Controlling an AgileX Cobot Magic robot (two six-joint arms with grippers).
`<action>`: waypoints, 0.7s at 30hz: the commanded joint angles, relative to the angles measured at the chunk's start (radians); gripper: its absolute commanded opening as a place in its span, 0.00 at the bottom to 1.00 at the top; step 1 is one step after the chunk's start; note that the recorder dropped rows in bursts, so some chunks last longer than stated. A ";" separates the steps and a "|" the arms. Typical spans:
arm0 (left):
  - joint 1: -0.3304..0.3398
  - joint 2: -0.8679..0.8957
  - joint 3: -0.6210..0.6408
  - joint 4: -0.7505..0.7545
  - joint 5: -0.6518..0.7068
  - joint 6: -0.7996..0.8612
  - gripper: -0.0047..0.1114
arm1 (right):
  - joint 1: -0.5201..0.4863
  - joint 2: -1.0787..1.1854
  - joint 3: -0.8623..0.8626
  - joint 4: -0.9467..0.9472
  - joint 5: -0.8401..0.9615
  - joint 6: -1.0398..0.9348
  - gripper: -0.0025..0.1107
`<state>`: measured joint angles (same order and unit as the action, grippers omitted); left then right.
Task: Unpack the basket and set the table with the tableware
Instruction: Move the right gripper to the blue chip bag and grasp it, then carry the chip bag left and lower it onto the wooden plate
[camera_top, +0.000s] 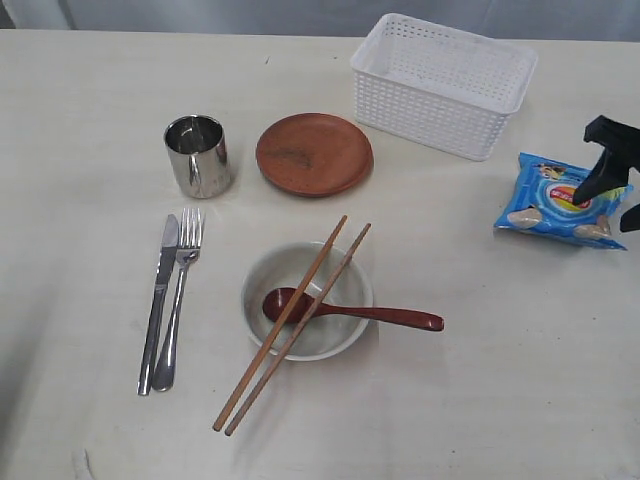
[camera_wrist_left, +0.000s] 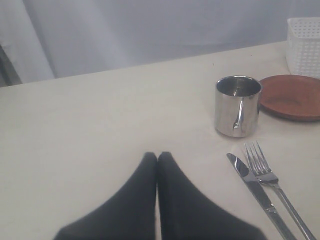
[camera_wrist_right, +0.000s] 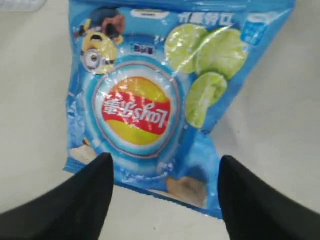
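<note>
Basket (camera_wrist_left: 304, 45): only a corner shows in left wrist view.
Knife (camera_wrist_left: 252, 187), fork (camera_wrist_left: 267, 175): handles cut off there.
Chip bag (camera_top: 545, 190): partly behind the right gripper (camera_top: 603, 210).

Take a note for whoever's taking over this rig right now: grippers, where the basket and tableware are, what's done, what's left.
Left gripper: shut, empty, over bare table.
Right gripper: open, fingers just above the chip bag, which lies flat on the table beside the basket.
Basket: looks empty.
Laid out: cup, plate, knife and fork side by side, bowl with the spoon in it and the chopsticks across its rim.
Done: unpacking; all tableware is out.
Left: probably picking up and moving the bag.
</note>
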<state>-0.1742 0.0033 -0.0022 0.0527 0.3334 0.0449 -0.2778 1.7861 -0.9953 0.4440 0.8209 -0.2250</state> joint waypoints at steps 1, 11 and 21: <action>0.002 -0.003 0.002 -0.001 -0.004 0.000 0.04 | 0.002 0.001 0.004 -0.127 -0.033 0.069 0.54; 0.002 -0.003 0.002 -0.001 -0.004 0.000 0.04 | 0.002 0.079 0.021 -0.050 -0.064 0.028 0.52; 0.002 -0.003 0.002 -0.001 -0.004 0.000 0.04 | 0.002 0.018 0.017 -0.014 0.027 -0.030 0.02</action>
<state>-0.1742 0.0033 -0.0022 0.0527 0.3334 0.0449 -0.2758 1.8414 -0.9769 0.4055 0.8051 -0.2248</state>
